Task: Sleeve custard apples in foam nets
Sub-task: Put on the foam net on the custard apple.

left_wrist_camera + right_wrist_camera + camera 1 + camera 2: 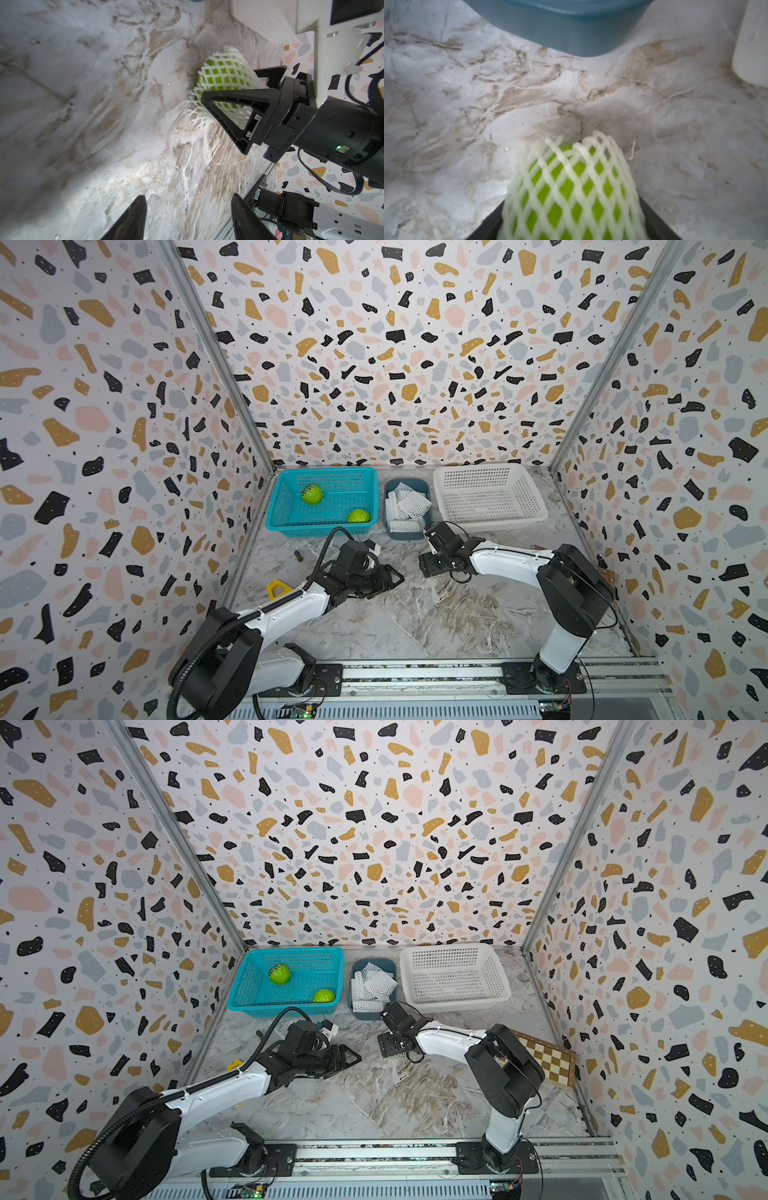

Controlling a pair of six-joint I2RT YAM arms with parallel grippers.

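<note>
Terrazzo-patterned walls close in on three sides of the marble desk. Along its far edge the white basket stands on my right and the teal basket on my left. The small grey-blue bin sits between them, just beside each.

My right end effector is low over the desk in front of the bin. Its fingers are closing around the sleeved custard apple, which rests on the desk. A foam net is stretched over this fruit, and green shows through the diamond holes.

My left end effector hovers near, facing the fruit, fingers apart with nothing between them.

A bare custard apple lies toward the back of the teal basket, and a second bare custard apple lies against its front wall, well apart from the first. Loose foam nets are heaped in the bin.
</note>
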